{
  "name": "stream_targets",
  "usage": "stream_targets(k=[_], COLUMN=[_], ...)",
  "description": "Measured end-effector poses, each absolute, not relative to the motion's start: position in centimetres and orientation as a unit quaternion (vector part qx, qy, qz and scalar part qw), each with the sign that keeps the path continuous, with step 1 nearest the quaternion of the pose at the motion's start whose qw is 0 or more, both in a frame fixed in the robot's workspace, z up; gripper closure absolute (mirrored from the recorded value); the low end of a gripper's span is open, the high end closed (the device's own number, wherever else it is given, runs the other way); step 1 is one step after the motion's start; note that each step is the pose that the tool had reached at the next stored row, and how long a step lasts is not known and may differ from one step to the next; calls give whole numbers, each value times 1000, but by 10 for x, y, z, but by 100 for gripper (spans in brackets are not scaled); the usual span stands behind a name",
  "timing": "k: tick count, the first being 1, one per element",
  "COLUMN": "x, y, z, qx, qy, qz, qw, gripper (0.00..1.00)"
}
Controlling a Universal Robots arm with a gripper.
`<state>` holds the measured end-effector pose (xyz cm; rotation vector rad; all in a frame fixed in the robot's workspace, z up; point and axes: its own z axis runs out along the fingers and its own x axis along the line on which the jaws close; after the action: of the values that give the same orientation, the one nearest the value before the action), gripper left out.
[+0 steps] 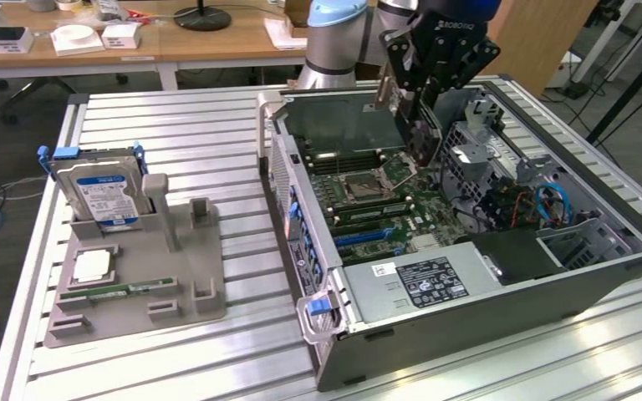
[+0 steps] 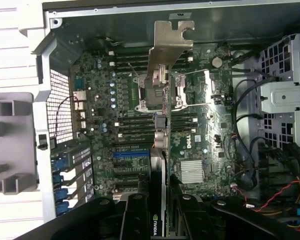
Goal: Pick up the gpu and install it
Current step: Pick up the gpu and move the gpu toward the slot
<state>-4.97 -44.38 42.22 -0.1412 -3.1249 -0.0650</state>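
Above the motherboard [image 2: 200, 145], inside the open case [image 1: 500, 284], the gpu [image 2: 162, 135] is held edge-on, clamped by the gripper [image 2: 160, 202]; orientation judged to suit slot alignment.

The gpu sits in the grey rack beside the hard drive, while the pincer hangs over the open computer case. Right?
Not quite. The gpu is not in the grey rack; the pincer holds it over the open computer case, as the wrist view shows. The hard drive does stand in the rack.
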Motion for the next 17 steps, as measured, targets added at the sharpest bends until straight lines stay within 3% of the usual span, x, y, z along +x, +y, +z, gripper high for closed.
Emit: stream_targets(k=[17], x=[-37], y=[-444], z=[422], qx=[-45], qy=[-999], qz=[-21], qw=[6], gripper=[74])
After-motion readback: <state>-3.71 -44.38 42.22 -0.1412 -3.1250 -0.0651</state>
